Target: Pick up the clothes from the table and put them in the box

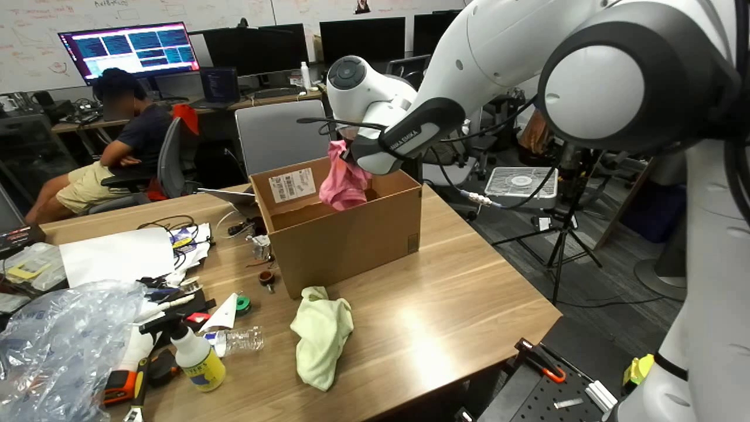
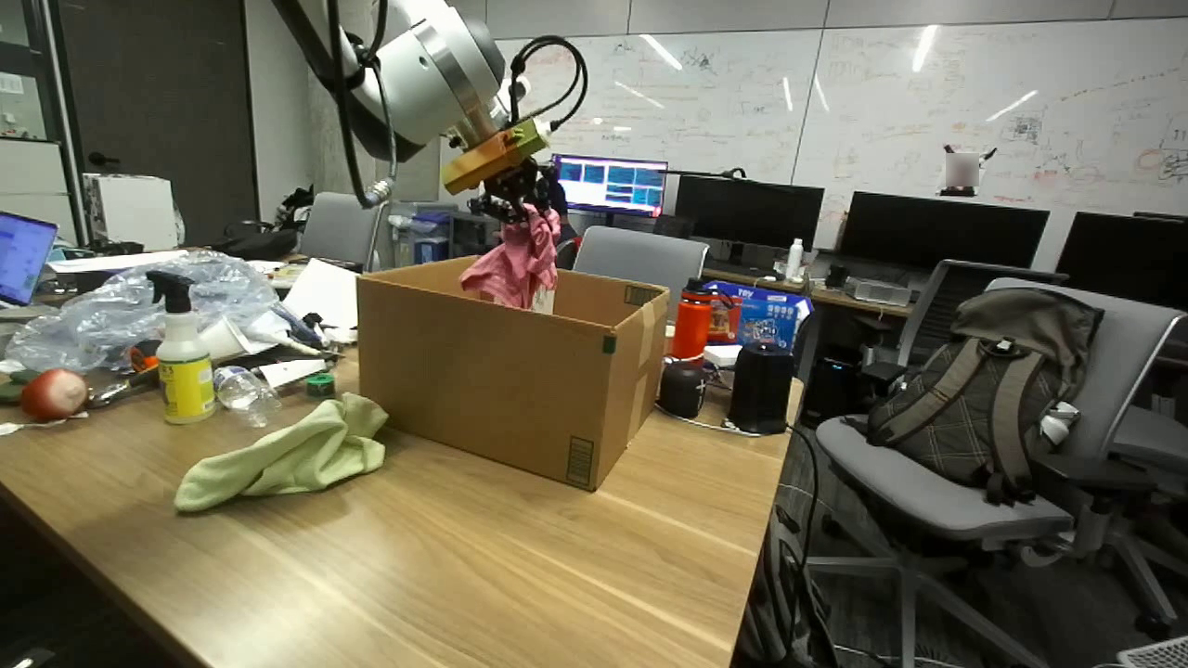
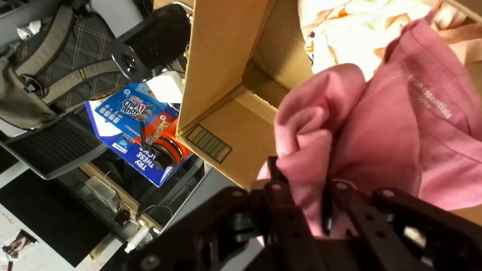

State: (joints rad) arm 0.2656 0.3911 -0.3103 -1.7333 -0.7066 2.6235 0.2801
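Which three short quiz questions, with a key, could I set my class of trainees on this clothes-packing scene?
1. What colour is the garment held by the gripper?
2. True or false: the green cloth lies on the table, outside the box.
3. Where is the backpack? A) in the box; B) on a chair; C) on the table.

Key: 1. Pink; 2. True; 3. B.

In both exterior views we see a wood-grained surface [image 1: 469, 281] carrying the cardboard box [image 1: 351, 249], a pale green cloth [image 1: 322, 340] just beside it. Near the cloth we find an upright spray bottle [image 2: 187, 380] and a clear bottle [image 1: 245, 340] on its side.
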